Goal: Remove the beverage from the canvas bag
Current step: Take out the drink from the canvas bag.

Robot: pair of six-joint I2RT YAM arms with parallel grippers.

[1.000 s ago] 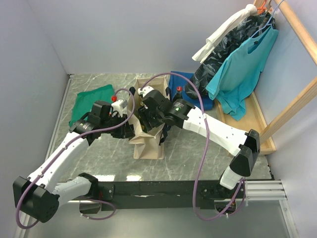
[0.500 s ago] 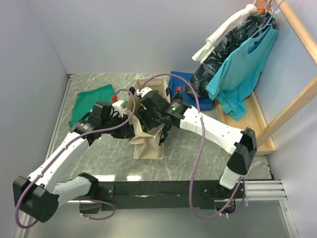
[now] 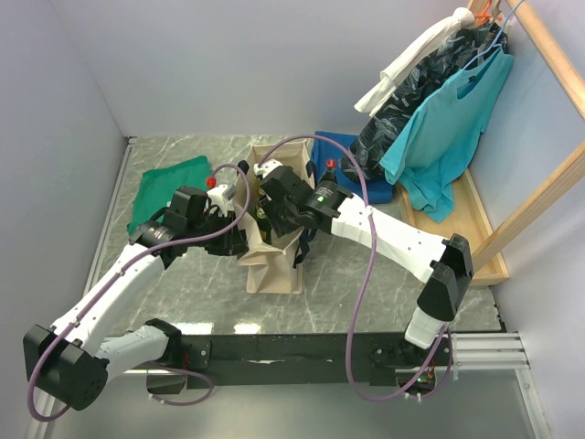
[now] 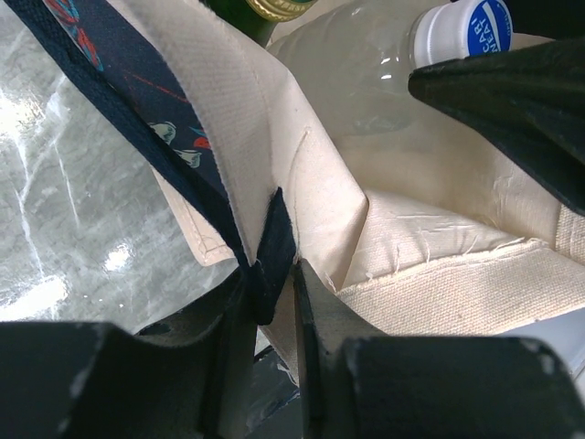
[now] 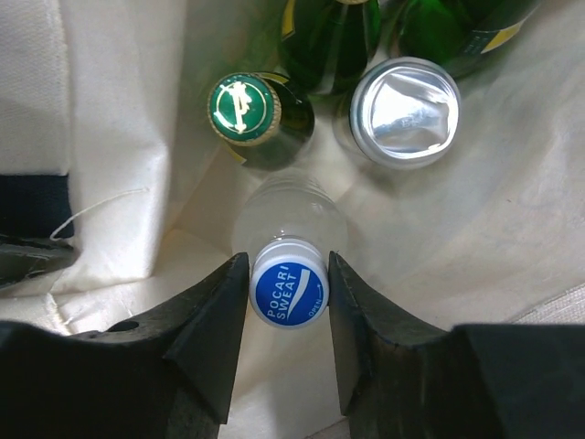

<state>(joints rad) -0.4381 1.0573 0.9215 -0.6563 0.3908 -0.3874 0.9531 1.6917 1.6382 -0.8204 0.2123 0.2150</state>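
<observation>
The cream canvas bag stands upright mid-table with its mouth open. My left gripper is shut on the bag's left rim at the navy strap, and its jaws pinch the strap end and cloth. My right gripper reaches down inside the bag. In the right wrist view its fingers press both sides of the blue-and-white cap of a clear Pocari Sweat bottle. That cap also shows in the left wrist view.
Inside the bag are a green bottle with a green cap, a silver can top and more green bottles. A folded green T-shirt, a blue cloth and red-capped bottles lie around. Hung clothes are at the right.
My right gripper has moved a little left and deeper into the bag mouth. The left arm and the bag have hardly moved.
</observation>
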